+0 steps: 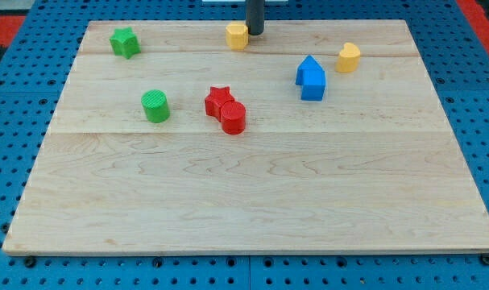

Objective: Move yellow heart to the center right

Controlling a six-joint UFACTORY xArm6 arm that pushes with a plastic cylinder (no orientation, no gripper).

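While my tip [255, 33] rests at the view's top edge of the wooden surface [252, 201], it stands just at the right side of a small yellow block [237, 35], touching it or nearly so. That block is pale yellow with flat sides and a flat top; whether it is the heart I cannot tell, as its outline is too small to read. A second yellow block [348, 57], much alike in colour and size, sits toward the view's upper right, well apart from the first. Neither shows a clear long axis or a pointed end, so which way either faces cannot be made out.

Just left of the second yellow block lie two blue blocks [311, 78], touching one another, the upper one with a pointed roof-like top aimed at the view's top. Near the middle, a red star [218, 100] touches a red cylinder [234, 118] on its lower right. A green cylinder [155, 105] stands to their left, and a green star [125, 42] lies in the view's upper left corner.

No fingers exist on this arm; it ends in the dark rod only, so nothing is gripped.
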